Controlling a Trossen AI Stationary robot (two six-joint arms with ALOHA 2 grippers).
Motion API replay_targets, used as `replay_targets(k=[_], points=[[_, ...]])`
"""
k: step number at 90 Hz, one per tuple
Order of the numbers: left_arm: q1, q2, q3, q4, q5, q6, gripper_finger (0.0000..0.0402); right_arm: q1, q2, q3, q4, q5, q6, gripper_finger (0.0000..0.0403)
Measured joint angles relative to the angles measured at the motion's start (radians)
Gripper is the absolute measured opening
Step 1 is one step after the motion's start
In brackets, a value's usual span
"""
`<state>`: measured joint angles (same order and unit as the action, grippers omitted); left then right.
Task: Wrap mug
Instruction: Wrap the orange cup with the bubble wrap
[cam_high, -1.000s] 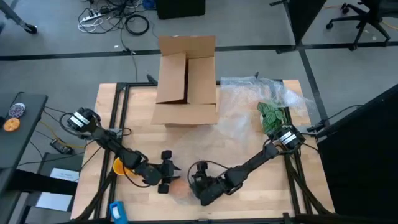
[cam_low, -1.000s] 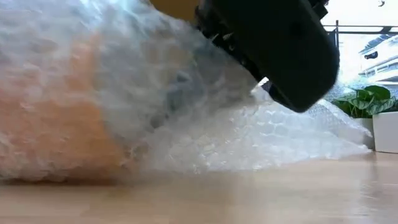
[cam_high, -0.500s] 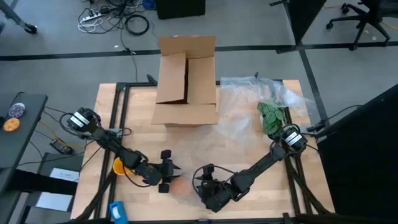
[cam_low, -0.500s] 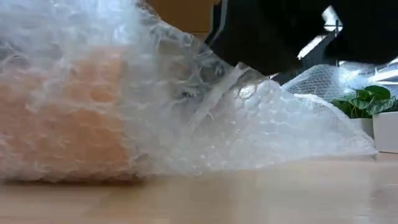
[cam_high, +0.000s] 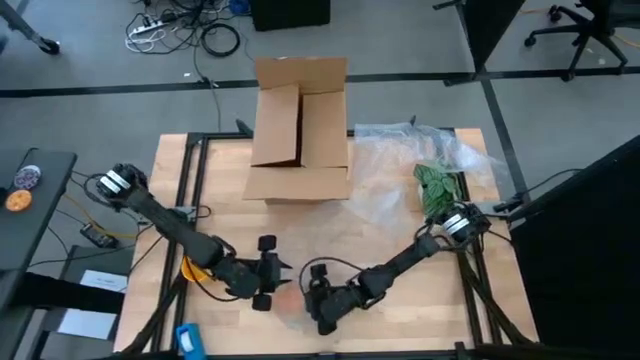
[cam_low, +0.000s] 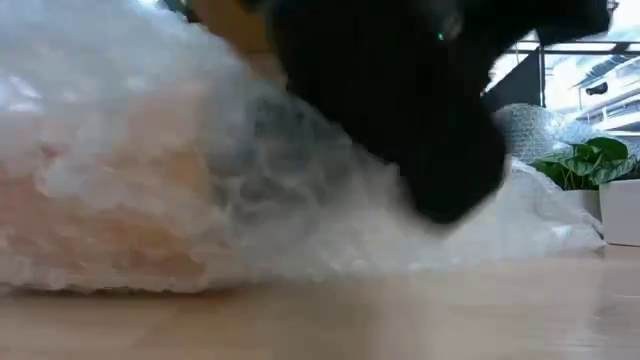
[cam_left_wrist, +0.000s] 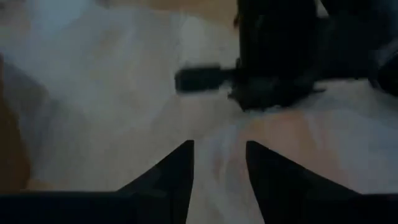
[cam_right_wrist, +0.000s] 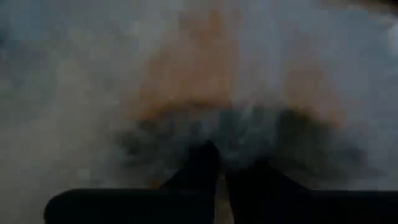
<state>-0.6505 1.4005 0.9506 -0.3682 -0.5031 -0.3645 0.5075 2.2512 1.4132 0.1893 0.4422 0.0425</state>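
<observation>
The mug (cam_low: 110, 220) shows as an orange shape under crinkly bubble wrap (cam_low: 330, 200), lying on the table near its front edge (cam_high: 291, 303). My right gripper (cam_high: 314, 300) is just to the right of the bundle, low over it (cam_low: 430, 120), and shut on the wrap. My left gripper (cam_high: 274, 284) stands at the bundle's left, open. Its fingers (cam_left_wrist: 180, 171) straddle a wrapped orange patch (cam_left_wrist: 286, 134). I cannot tell whether they touch it. My right gripper pinches a bunch of the bubble wrap (cam_right_wrist: 227, 140) between its two fingers, right against the wrapped mug (cam_right_wrist: 186, 81). It comes slanting down from the table's right. The wrap lies slack over the mug, which rests on the table. One layer or several, I cannot tell.
An open cardboard box (cam_high: 300, 125) stands at the far middle. More clear wrap (cam_high: 400, 170) and a potted plant (cam_high: 437, 185) lie at the far right. An orange object (cam_high: 190, 268) sits under my left arm, at the table's left edge.
Half a second ago my right gripper stood farther right and higher, with the wrap drawn up into a tent beside the mug. It has since come back left and down against the mug, and the wrap has slumped over the bundle.
</observation>
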Motion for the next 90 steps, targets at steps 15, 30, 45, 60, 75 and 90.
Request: replay_targets(k=[15, 30, 45, 60, 75, 90], points=[[-0.106, -0.009, 0.117, -0.334, 0.029, -0.289, 0.0131, -0.012, 0.02, 0.0, 0.048, -0.018, -0.001, 0.0001], [-0.212, -0.001, 0.056, -0.279, -0.026, -0.517, 0.0131, -0.014, 0.022, 0.0, 0.106, -0.03, -0.069, 0.0], [-0.228, 0.033, -0.022, -0.134, -0.108, -0.538, 0.0131, -0.007, -0.013, 0.0, -0.02, -0.055, -0.069, 0.0], [-0.209, 0.07, -0.041, -0.111, -0.114, -0.533, 0.0131, 0.033, -0.075, 0.0, -0.185, -0.054, -0.014, 0.0], [-0.2, 0.088, -0.041, -0.109, -0.113, -0.533, 0.0131, 0.077, -0.154, 0.0, -0.358, -0.018, 0.048, 0.0], [-0.201, 0.088, -0.041, -0.106, -0.097, -0.539, 0.0131, 0.111, -0.22, 0.0, -0.351, 0.127, 0.032, 0.0]])
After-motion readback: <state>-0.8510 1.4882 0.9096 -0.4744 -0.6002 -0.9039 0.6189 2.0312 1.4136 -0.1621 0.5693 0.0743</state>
